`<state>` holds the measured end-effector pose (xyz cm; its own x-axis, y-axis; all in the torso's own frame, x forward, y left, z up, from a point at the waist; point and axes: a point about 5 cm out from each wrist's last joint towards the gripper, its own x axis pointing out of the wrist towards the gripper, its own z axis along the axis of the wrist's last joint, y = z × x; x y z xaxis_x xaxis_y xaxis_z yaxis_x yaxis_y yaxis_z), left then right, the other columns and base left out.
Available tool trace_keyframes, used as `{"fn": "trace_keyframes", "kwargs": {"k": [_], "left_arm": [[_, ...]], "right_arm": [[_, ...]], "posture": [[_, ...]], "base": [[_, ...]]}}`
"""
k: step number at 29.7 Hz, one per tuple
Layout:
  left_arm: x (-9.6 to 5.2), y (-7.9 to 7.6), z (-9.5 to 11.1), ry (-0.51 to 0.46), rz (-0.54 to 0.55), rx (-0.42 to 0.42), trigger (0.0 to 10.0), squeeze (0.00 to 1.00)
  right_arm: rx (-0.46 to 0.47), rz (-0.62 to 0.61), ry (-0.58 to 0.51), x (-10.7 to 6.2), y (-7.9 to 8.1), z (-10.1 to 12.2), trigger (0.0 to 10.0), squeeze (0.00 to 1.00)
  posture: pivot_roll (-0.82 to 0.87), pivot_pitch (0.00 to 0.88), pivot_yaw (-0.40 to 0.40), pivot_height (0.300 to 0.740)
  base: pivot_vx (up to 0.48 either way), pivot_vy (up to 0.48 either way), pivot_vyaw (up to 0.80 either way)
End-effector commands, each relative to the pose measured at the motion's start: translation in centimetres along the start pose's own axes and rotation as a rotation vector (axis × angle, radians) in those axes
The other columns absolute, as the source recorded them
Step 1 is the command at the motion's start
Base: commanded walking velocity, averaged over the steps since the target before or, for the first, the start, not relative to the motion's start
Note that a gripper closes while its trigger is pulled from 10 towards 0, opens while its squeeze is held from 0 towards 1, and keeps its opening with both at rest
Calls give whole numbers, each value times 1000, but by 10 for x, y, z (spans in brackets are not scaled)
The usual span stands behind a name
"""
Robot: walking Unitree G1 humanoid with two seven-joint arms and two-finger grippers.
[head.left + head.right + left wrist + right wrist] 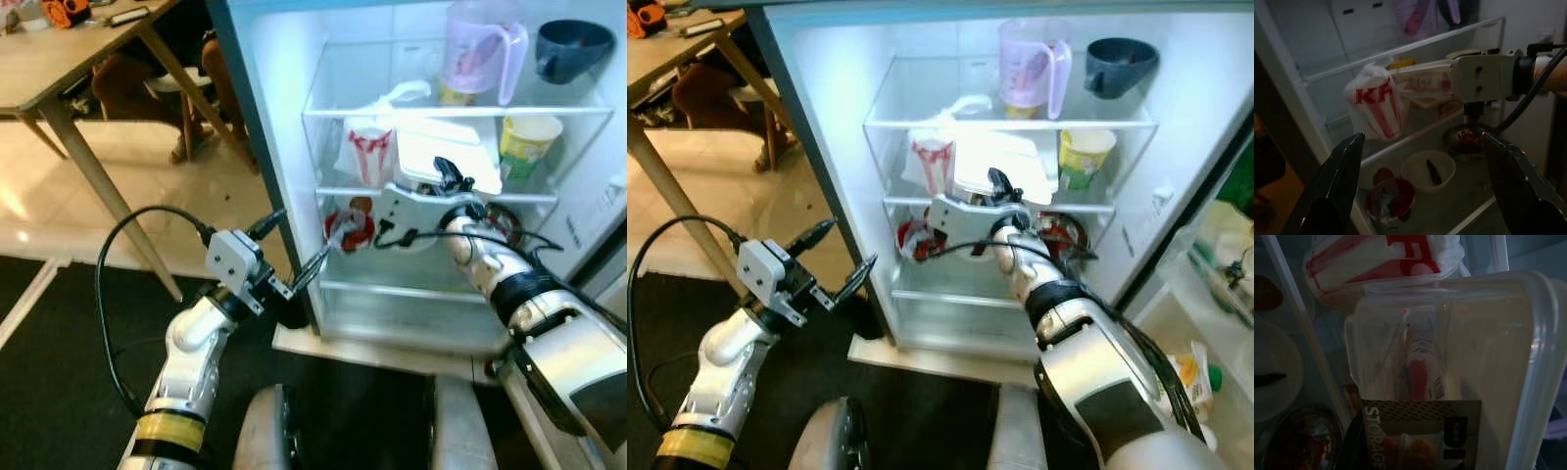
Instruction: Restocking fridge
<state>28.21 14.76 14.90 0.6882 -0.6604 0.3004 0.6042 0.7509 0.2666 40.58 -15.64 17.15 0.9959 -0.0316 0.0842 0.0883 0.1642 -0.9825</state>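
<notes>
Inside the open fridge (284, 147), the right pincer (443, 174) grasped a clear plastic container (446, 155) resting on the middle shelf (431, 193), just beside a red-and-white paper bucket (369, 149). Outside, the left pincer (312, 266) hung released.

bucket (369, 149): white with red stripes and lettering
jug (477, 51): see-through lilac/pink
bowl (573, 47): dark grey-blue
cup (528, 145): yellow-green
storage box (446, 155): clear, whitish lid
claws (306, 276): black fingers
</notes>
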Motion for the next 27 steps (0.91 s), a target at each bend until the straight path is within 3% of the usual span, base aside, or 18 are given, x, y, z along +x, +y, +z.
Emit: {"fn": "trace_keyframes", "kwargs": {"k": [1,11,27], "left_arm": [[-1,-1,2,1,4,-14,10000,0],[6,-7,27,-38,-31,-16,10000,0],[18,-26,54,-83,-111,-28,10000,0]], "right_arm": [[21,-26,-8,2,-5,7,10000,0],[-1,-146,33,11,-33,1,10000,0],[-59,-254,62,18,-61,-8,10000,0]], "posture": [[60,233,67,580],[89,312,75,580],[116,395,84,580]], "base": [[0,0,0],[0,0,0],[0,0,0]]}}
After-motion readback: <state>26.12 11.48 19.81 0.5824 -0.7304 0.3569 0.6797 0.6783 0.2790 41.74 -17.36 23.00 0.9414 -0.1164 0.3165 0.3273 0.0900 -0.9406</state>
